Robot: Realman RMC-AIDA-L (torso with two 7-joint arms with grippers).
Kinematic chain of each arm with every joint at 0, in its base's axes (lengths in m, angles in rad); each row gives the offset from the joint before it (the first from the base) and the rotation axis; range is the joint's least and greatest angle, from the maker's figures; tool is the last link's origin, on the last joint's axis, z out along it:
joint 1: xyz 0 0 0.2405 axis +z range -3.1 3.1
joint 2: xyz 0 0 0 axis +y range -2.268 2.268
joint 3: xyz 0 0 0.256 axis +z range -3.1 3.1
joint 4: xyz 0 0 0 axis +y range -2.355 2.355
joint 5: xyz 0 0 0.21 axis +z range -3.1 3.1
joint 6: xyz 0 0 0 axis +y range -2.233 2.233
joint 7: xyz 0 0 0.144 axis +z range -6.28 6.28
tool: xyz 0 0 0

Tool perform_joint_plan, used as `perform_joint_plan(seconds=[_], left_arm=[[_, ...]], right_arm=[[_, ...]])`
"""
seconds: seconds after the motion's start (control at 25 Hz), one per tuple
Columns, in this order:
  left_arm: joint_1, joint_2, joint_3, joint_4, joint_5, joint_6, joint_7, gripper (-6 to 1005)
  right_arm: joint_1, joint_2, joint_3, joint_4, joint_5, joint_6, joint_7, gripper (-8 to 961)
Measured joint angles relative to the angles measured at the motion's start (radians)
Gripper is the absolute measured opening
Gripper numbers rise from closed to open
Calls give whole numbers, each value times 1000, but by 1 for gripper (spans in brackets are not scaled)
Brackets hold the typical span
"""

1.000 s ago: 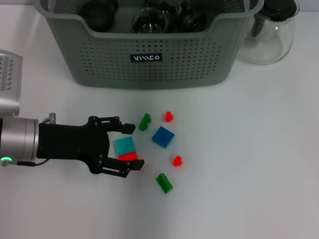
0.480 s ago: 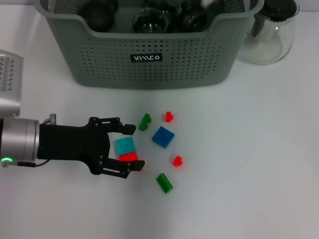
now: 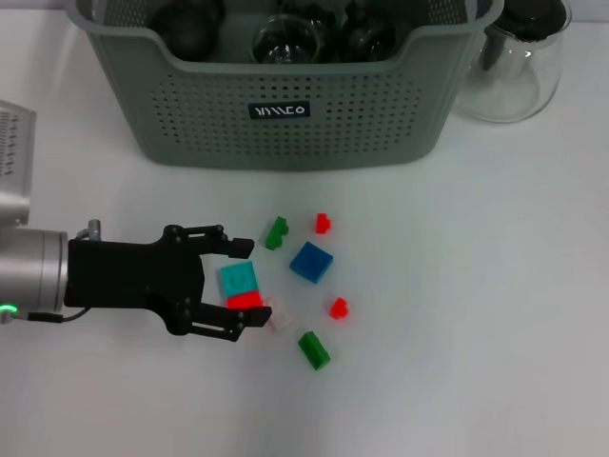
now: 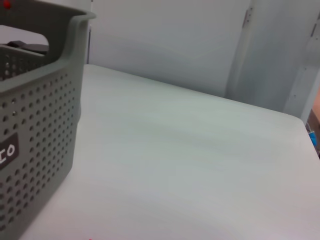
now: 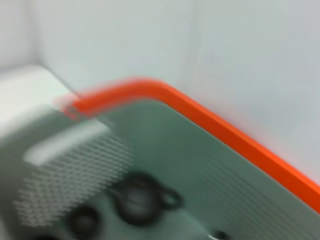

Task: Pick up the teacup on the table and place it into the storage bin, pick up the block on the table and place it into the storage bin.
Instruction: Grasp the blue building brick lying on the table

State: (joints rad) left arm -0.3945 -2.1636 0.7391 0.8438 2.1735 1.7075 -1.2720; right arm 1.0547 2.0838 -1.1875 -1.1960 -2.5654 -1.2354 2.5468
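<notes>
The left gripper (image 3: 249, 284) lies low over the white table (image 3: 476, 333), its fingers spread on either side of a cyan block (image 3: 239, 278) lying beside a red block (image 3: 245, 300). A small pale block (image 3: 280, 318) sits just right of the near fingertip. Further right lie green, blue and red bricks, with bare table beyond. The storage bin (image 3: 285, 105) stands at the far edge, holding dark and clear glass vessels; a glass carafe (image 3: 519, 67) stands to its right.
</notes>
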Motion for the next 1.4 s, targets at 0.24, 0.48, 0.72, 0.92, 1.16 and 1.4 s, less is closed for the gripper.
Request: perform_joint_plan(seconds=[0.24,0.48,0.72,0.92,1.16,1.4], left_arm=[[2,1,-3,0,3,7,1,888],[2,4,-3,2,3,9,1,888],[2,5,-3,3,3,9,2,888],[2,5,-4,1,3,7,2,888],[2,6,-5,1,3,1,4,888],[-3,7,-4,0,3,-2,7,888]], right_arm=[[-102,-16,90,-209,309,-320,-100,689],[-142,-32,81,-205,372,-580,-135,689],[-131,15,-54,-100,214,-626,-117,689],[-86,20,-243,90,190,-471,-54,689],[-23,25,-415,302,195,-244,-16,690],[-1,31,-534,401,246,-85,-1,690]])
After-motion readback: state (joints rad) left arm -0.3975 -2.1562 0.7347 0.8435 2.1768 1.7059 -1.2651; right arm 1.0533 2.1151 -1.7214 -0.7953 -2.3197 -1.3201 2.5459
